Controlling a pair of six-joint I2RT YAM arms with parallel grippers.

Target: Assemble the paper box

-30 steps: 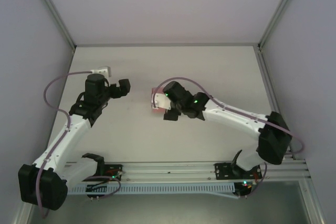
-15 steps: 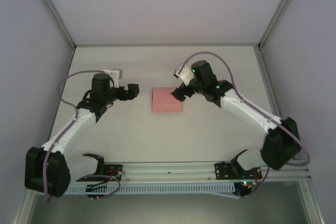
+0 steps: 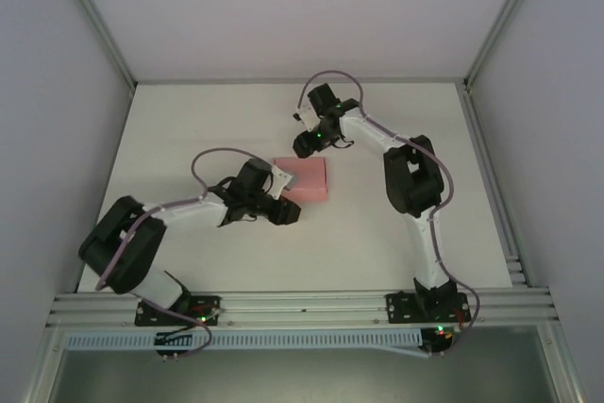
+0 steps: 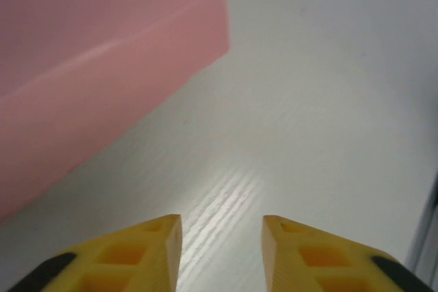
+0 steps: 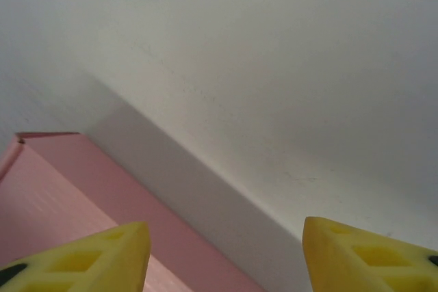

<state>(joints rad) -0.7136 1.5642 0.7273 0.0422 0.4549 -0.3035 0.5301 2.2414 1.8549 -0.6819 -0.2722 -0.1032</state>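
pink paper box (image 3: 304,179) lies flat as a closed rectangle, mid table (image 3: 189,120), nothing gripping it; left gripper (image 3: 288,214) just beside its near-left corner, low over the surface, jaws slightly apart, empty; right gripper (image 3: 304,144) near its far edge, jaws wide apart, empty

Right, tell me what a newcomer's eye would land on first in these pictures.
The pink paper box stands out first, lying in the middle of the white table. Next come the two arms bent in toward it. The yellow left fingers stand apart with nothing between them by its near edge, and the right fingers are spread wide at its far edge.
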